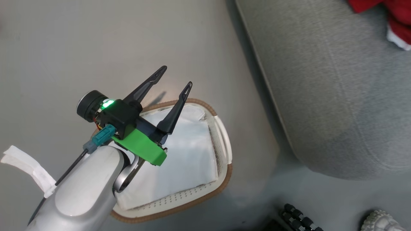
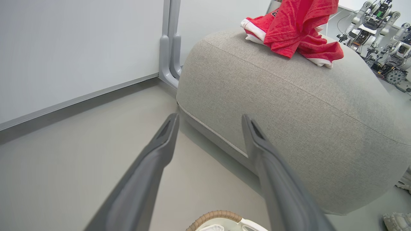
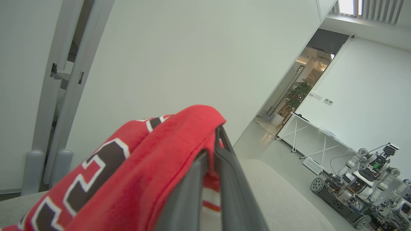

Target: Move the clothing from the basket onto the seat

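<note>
Basket (image 1: pixel 224 179) stands on floor (image 1: pixel 64 48), left of seat (image 1: pixel 321 96), near but apart. Liner (image 1: pixel 189 154) lies in basket. Clothing (image 1: pixel 385 12) lies on seat, far right. Left hand (image 1: pixel 177 75) is above basket's far rim.

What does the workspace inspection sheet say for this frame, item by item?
Surface: grey floor; the basket stands on it beside the seat.
Job's things: clothing heaped on the seat; the basket shows its white liner, partly hidden by the arm.
Clutter: pale shoe-like object on the floor by the seat.
Grippers: left gripper open above the basket; right gripper shut on the clothing.
Cables: black cable along the left forearm.
Surroundings: white wall, doorway, parked robots.
</note>
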Motion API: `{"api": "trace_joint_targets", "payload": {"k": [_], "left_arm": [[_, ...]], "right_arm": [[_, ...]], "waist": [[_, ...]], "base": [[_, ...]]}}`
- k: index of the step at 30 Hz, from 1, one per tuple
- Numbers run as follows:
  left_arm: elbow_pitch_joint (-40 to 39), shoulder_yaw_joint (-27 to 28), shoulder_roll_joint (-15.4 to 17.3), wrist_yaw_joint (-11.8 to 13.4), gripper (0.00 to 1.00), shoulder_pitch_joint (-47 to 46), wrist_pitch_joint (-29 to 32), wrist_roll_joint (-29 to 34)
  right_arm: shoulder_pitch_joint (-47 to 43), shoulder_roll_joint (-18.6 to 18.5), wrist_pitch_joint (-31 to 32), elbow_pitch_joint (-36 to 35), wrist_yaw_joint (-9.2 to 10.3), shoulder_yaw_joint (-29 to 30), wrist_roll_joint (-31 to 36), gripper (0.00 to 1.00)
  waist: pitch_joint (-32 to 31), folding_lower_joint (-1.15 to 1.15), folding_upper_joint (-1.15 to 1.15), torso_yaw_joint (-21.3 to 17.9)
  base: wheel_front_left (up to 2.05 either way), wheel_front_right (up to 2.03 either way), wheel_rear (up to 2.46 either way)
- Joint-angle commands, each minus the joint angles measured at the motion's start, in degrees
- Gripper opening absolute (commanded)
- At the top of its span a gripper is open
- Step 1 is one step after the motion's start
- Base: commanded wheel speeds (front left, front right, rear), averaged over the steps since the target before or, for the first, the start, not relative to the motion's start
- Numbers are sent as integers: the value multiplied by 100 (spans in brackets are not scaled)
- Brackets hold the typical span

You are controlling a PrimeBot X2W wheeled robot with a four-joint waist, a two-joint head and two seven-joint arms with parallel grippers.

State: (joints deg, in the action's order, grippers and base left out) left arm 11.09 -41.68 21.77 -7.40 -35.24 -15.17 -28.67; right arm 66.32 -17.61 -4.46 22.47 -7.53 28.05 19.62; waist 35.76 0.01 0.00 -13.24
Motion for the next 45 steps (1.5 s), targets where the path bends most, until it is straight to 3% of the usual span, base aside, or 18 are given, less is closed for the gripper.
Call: {"api": "trace_joint_targets", "payload": {"k": [1,7,9,10,17,24,36,45], "left_arm": [[-49,13,31,-16,100,-102,5,-99],[33,144,80,-17,100,6,5,-194],[89,183,80,-17,100,75,5,-203],[121,211,78,-17,100,101,5,-207],[401,480,-45,-17,100,401,5,-170],[743,850,-289,-17,100,865,5,-110],[1260,1709,-755,-17,100,1642,5,148],[1456,2756,-1098,-17,100,2129,5,700]], "right_arm": [[-107,64,3,55,8,159,125,0],[-654,564,-228,257,8,964,563,0],[-887,714,-400,399,8,1160,647,56],[-977,762,-492,461,8,1258,650,100],[-1786,960,-951,897,8,1694,555,100],[-2650,935,-1074,981,9,1469,152,100],[-4196,1223,-1080,304,8,83,-865,100],[-4593,1416,-1081,49,8,-1214,-1739,100]], "waist": [[710,-1,0,663],[738,-1,0,672],[657,-1,0,632],[610,-1,0,612],[-26,-1,0,453],[-792,-1,0,428],[-1933,-1,0,730],[-2482,-1,0,1077]], "base": [[0,0,0],[0,0,0],[0,0,0],[0,0,0],[0,0,0],[0,0,0],[0,0,0],[0,0,0]]}}
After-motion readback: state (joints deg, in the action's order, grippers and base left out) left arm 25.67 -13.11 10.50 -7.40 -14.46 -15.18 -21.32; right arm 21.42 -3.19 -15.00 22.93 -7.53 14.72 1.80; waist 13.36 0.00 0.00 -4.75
